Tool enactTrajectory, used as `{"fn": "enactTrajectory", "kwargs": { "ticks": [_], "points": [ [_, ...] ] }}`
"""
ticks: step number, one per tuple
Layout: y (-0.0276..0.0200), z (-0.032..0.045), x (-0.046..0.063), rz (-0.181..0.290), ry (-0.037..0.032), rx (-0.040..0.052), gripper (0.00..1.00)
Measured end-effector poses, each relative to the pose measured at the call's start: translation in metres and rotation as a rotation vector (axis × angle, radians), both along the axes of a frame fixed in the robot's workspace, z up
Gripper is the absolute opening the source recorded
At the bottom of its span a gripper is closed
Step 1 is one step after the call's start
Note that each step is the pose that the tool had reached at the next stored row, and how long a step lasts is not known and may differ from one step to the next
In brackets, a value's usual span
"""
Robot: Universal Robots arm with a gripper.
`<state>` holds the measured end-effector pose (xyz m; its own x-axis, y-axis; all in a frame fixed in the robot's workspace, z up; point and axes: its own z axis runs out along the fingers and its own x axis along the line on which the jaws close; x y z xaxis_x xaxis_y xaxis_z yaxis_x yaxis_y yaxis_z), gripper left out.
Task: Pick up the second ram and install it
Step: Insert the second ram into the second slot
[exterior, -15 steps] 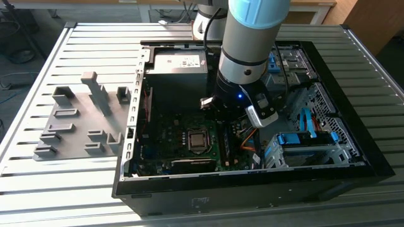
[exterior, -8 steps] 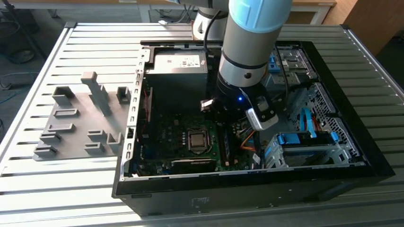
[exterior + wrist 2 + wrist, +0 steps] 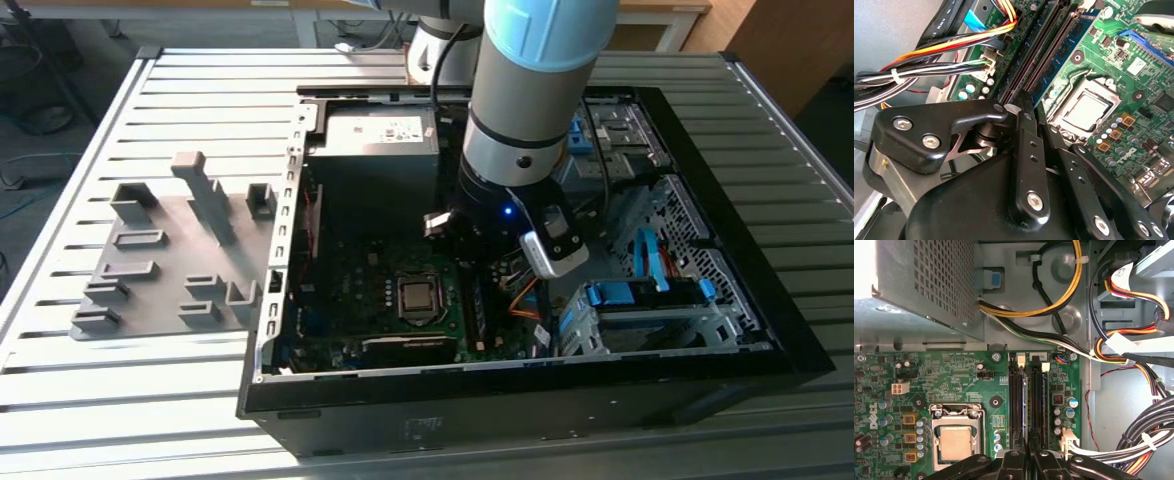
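My gripper [image 3: 483,245] reaches down into the open computer case [image 3: 534,385], over the memory slots beside the processor socket [image 3: 956,440]. The second ram [image 3: 1066,57], a thin blue-green board, stands on edge in a slot [image 3: 1025,407] and runs straight in between the fingertips. Both black fingers [image 3: 1014,462] are drawn close together over its end, with the gripper [image 3: 1028,456] shut on it. Another view shows the gripper [image 3: 1043,120] right at the slots' end, where the fingers hide the board's near end.
A grey slotted holder block [image 3: 174,265] lies on the ribbed table at the exterior view's left, outside the case. Bundles of coloured cables [image 3: 1114,347] run close beside the slots. The power supply [image 3: 380,135] and blue-tabbed drive cage [image 3: 641,300] crowd the case.
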<state>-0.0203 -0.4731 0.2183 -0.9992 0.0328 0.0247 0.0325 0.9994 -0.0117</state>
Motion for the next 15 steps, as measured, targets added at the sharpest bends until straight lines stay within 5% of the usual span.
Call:
{"fn": "enactTrajectory", "kwargs": {
  "ticks": [15],
  "points": [
    [0.0005,-0.0084,-0.001,0.001,0.0,0.0076,0.14]
  ]
}}
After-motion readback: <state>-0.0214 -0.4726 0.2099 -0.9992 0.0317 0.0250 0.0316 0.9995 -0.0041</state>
